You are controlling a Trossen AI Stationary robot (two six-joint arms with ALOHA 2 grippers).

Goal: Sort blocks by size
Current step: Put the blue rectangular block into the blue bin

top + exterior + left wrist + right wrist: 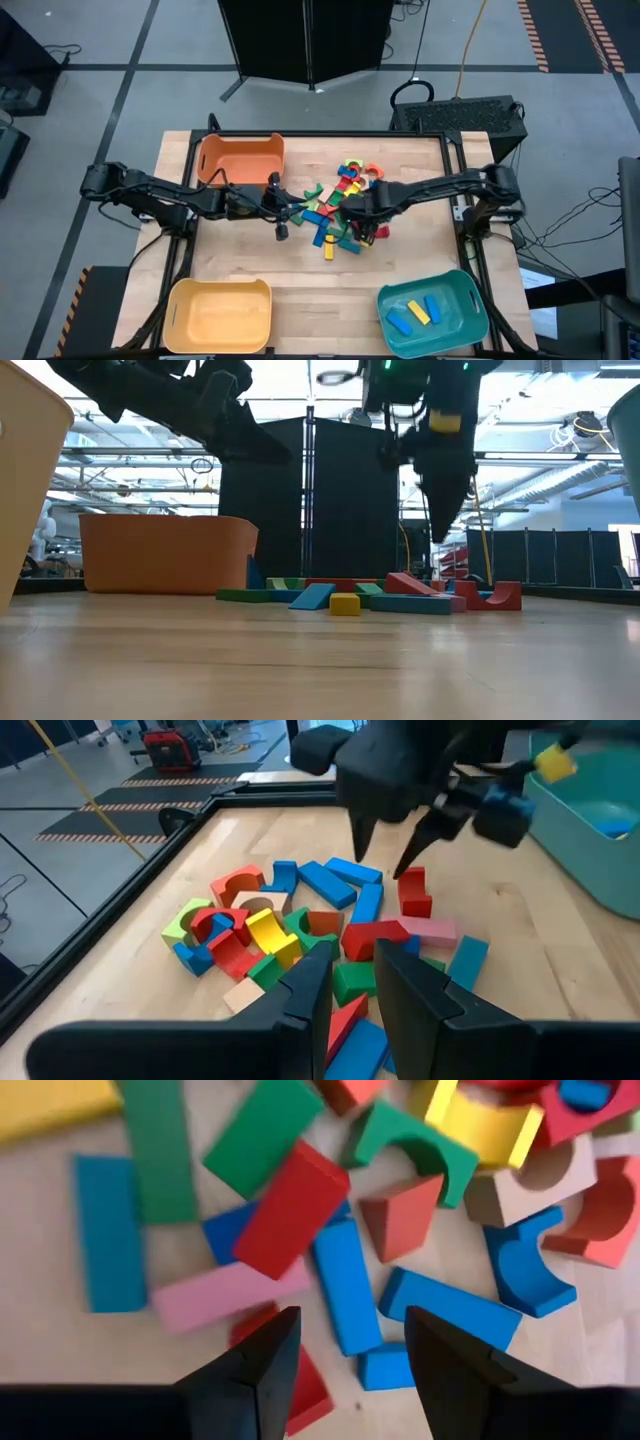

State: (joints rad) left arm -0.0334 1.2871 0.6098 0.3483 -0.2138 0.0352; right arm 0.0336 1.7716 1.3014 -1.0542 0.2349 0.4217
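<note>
Wooden blocks [343, 200] lie in a loose heap at table [420, 260] centre, just right of the orange bin [240, 160]; red, blue, green, yellow bars, arches, wedges all jumbled. Right gripper [345, 1345] hangs over the pile w/ fingers spread apart, nothing between them; two blue bars sit directly below the gap. Left gripper [350, 985] is at the pile's left edge, fingers parted by a narrow gap, empty, aimed across the heap toward the right arm. Low view: yellow bar, seen end-on, at the heap's front. Teal bin [432, 308], near-right corner, holds blue and yellow blocks. Yellow bin [220, 315] sits near-left.
</note>
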